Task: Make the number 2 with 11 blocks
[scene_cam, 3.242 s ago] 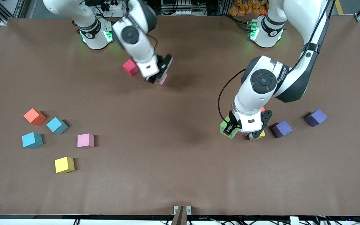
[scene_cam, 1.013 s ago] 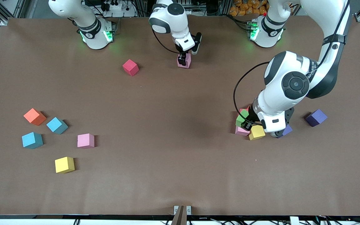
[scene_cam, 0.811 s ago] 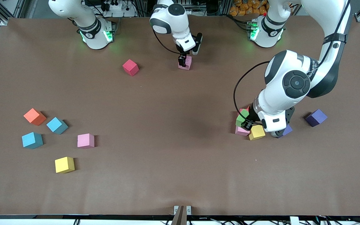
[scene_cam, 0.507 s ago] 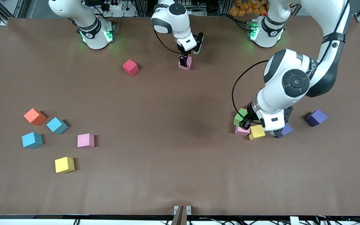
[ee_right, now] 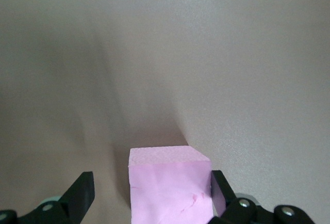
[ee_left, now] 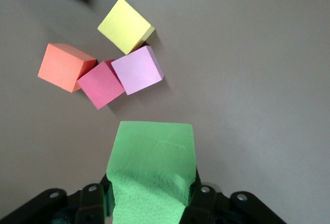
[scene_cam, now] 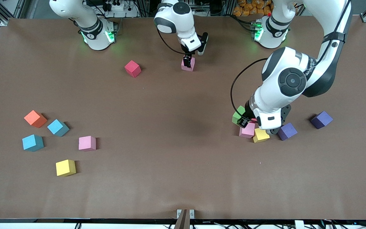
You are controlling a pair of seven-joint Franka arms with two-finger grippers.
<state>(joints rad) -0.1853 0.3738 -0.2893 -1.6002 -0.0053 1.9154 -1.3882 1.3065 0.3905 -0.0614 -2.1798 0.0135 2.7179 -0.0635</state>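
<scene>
My left gripper (scene_cam: 242, 121) is shut on a green block (scene_cam: 238, 114), (ee_left: 152, 167) and holds it in the air beside a tight cluster of a pink (ee_left: 137, 70), a red (ee_left: 101, 84), an orange (ee_left: 64, 66) and a yellow block (ee_left: 125, 25). My right gripper (scene_cam: 188, 60), (ee_right: 152, 195) stands open around a pink block (scene_cam: 187, 65) that rests on the table near the robots' bases. The other blocks lie scattered. A formed number 2 is out of view.
A red block (scene_cam: 132, 68) lies beside the right gripper. Toward the right arm's end sit an orange (scene_cam: 35, 118), two light blue (scene_cam: 57, 127) (scene_cam: 32, 142), a pink (scene_cam: 87, 143) and a yellow block (scene_cam: 65, 167). Two purple blocks (scene_cam: 287, 131) (scene_cam: 321, 119) lie by the cluster.
The right gripper let go of the pink block, which now rests on the table. The left gripper carried the green block off the cluster, uncovering a purple block.
</scene>
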